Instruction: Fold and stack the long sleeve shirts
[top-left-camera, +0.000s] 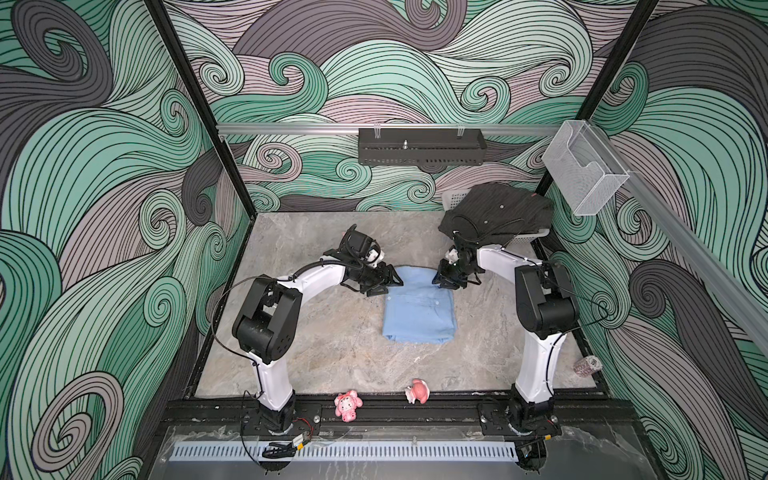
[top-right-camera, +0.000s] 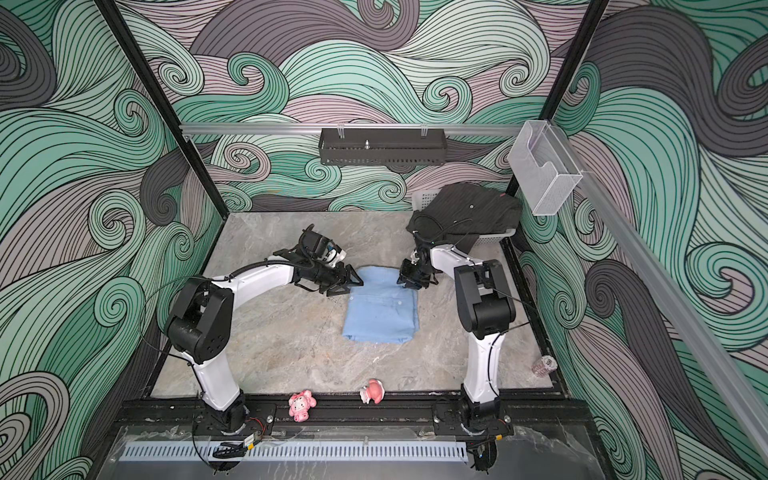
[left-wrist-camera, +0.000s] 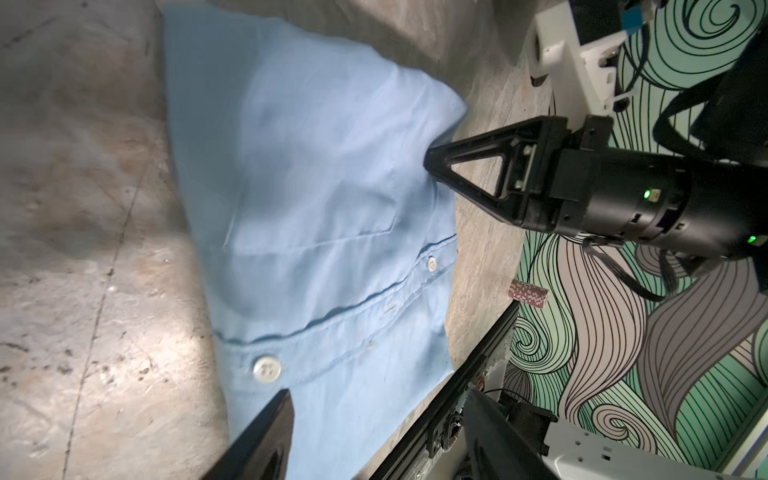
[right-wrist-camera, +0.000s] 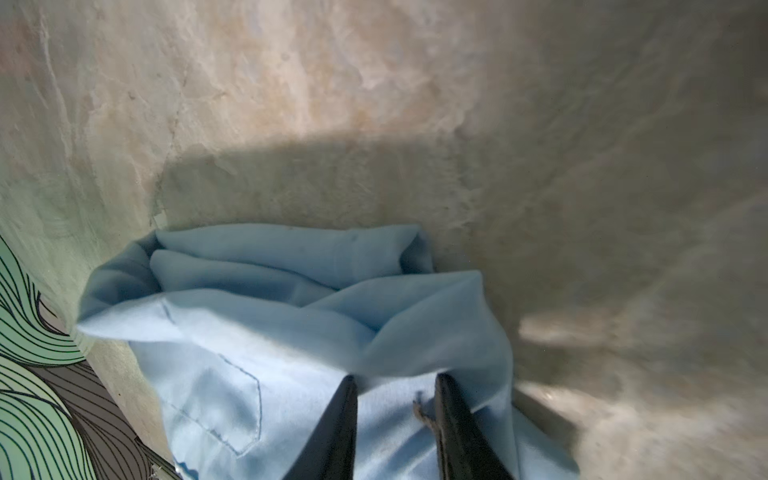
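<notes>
1. Both arms stand on the rail along the tabletop's near edge. The left arm and right arm have raised elbows, and their forearms angle inward and down toward each other.
2. At the far right corner, the dark pinstriped shirt is heaped on a white basket. It covers most of the basket, and the right arm's wrist hides the shirt's near edge.
3. Mid-tabletop, the light blue shirt lies folded in a rough rectangle. Its bunched side faces the far edge, between the two grippers.
4. The left gripper hovers at the shirt's far left corner. In the left wrist view its fingers stand wide apart and clasp nothing.
5. The right gripper points down at the far right corner. Its fingers are slightly apart with blue cloth between them. Motion blur keeps me from telling whether they pinch it.
6. A small patterned roll sits by the right edge, too small to identify.
</notes>
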